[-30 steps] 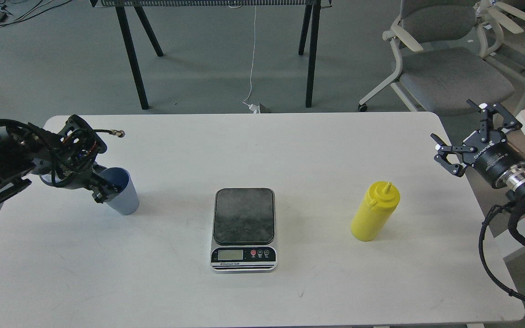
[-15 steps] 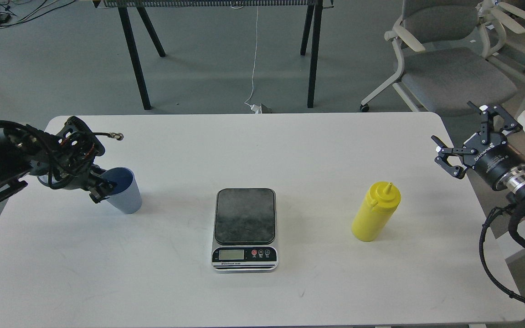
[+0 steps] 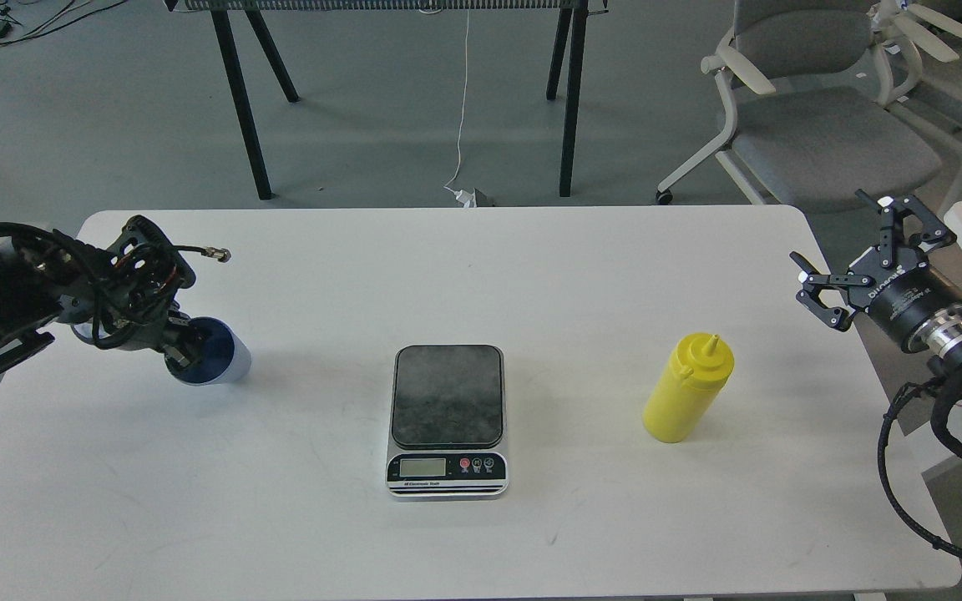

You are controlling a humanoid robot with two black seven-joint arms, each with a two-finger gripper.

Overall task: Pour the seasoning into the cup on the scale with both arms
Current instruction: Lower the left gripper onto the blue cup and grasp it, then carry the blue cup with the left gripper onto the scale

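Smooth pale-blue plastic cup (image 3: 212, 361) tipped w/ left gripper (image 3: 183, 351) at its rim, finger state unclear; right gripper (image 3: 863, 255) spread; smooth yellow bottle (image 3: 686, 388); flat scale (image 3: 447, 420).

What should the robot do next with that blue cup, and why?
Probably carry the cup right and set it upright on the scale. The left gripper is at its rim, the cup looks tipped, the scale's platform is bare, and the yellow bottle stands untouched.

Head-high, forward-down over table (image 3: 531, 250)
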